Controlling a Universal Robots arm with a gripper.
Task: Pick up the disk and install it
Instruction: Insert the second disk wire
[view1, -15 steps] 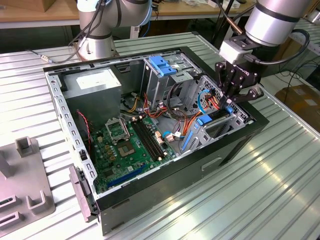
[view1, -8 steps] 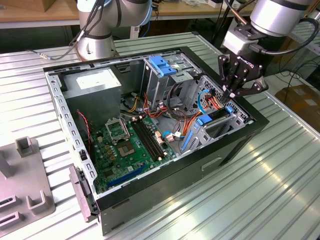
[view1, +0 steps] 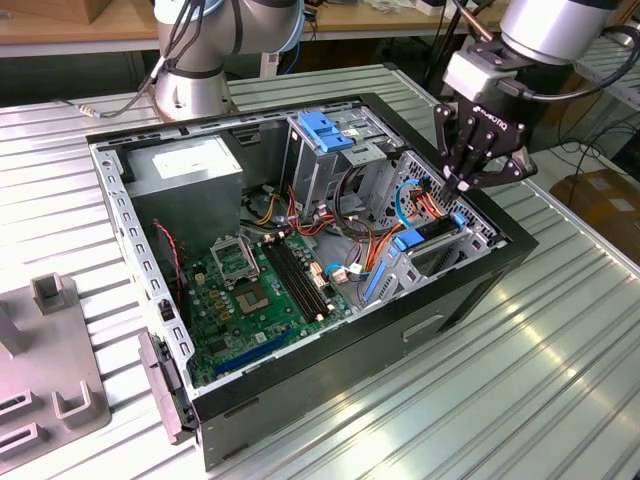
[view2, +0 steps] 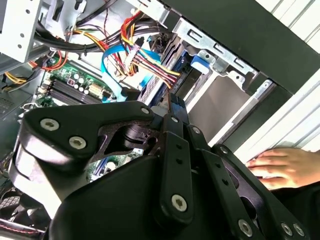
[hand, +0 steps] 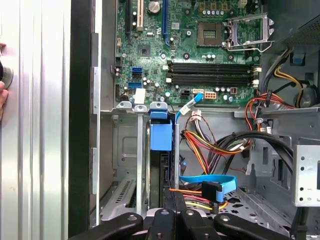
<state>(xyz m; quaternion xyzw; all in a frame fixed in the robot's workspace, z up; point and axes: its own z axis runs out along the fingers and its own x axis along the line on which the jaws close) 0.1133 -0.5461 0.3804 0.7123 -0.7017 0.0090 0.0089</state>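
Observation:
The disk (view1: 437, 229) stands on edge in the drive bay at the corner of the open computer case (view1: 455, 300) on the exterior view's right. Its blue bracket (hand: 161, 135) shows at the top of the slot in the first wrist view, and the bracket's end (view2: 200, 62) shows in the second wrist view. My gripper (view1: 463, 185) hangs just above the bay, over the disk. Its black fingers (hand: 176, 200) are shut together with nothing between them, and the fingertips (view2: 172, 100) point down at the cables beside the disk.
Inside the case lie a green motherboard (view1: 260, 290), a grey box with a white sticker (view1: 190, 165), a metal cage with a blue top (view1: 325, 130) and orange and blue cables (hand: 210, 187). A person's hand (view2: 285, 167) rests on the table beside the case. A grey fixture (view1: 50, 380) sits at the exterior view's left.

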